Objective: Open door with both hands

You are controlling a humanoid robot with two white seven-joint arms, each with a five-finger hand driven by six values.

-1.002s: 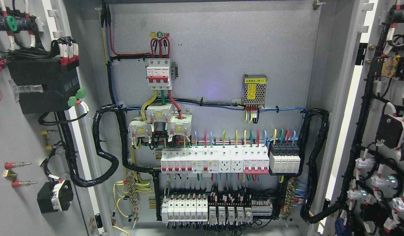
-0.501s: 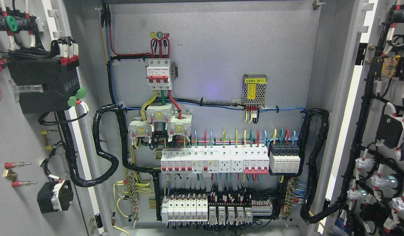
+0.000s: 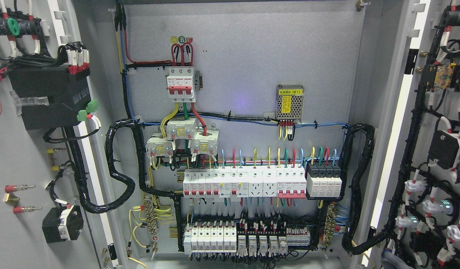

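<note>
The grey electrical cabinet stands with both doors swung wide open. The left door (image 3: 24, 168) fills the left edge, its inner face showing with black boxes and wires on it. The right door (image 3: 431, 112) fills the right edge, its inner face showing with wired lamps and switches. Between them the grey back panel (image 3: 245, 56) is fully exposed. Only a small part of my right arm shows in the head view, at the bottom right.
On the back panel sit a red-and-white main breaker (image 3: 181, 84), a mesh power supply (image 3: 289, 99), a row of white breakers (image 3: 245, 183) and lower terminal blocks (image 3: 245, 239). Thick black cable looms (image 3: 120, 175) run to each door.
</note>
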